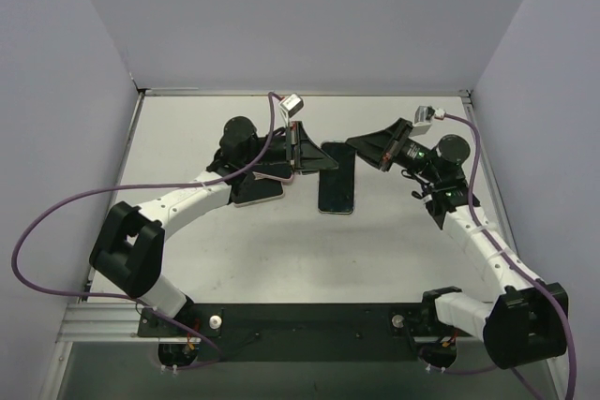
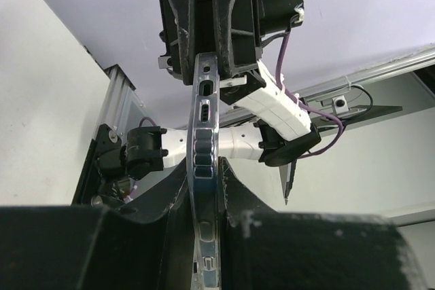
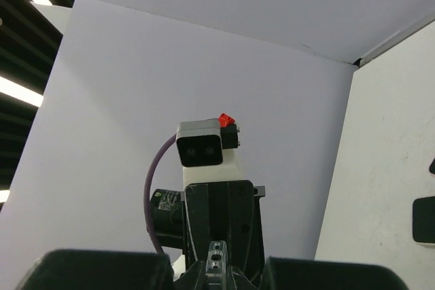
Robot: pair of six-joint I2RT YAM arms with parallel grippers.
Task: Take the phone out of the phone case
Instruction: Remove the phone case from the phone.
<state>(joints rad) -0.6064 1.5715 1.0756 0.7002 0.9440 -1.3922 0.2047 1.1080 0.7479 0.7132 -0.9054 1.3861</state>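
Left gripper (image 1: pixel 309 149): rolled onto its side, jaws drawn in to the thickness of a thin slab and clamped across its flat faces. In the left wrist view a silvery rim with slots and cut-outs runs straight out from between its fingers (image 2: pixel 234 202) to the opposing hand. That rim is judged to be the short end of the phone case (image 1: pixel 337 212). The dark-faced phone (image 1: pixel 337 180) is judged to be seated in it, not yet out. The cased phone lies directly off this hand's fingertips, face up and roughly level. Its long axis runs crosswise to the line between the two hands, back toward the arm bases. Its free end is clear of the table (image 1: pixel 394 250). Two dark-faced flat slabs lie under the left forearm; their nature is unclear. Right gripper (image 1: pixel 355 144): also rolled sideways, facing the left one, jaws likewise narrowed onto the opposite corner of the same short end. The rim shows between its own fingers in the right wrist view. Neither hand is nearer; both hold the one end, and the rest of the length juts out unsupported beside them. Assessment: separation depends on one hand keeping the rim while the other peels or pushes along that long axis. With both pinching the faces, case and phone are clamped together.
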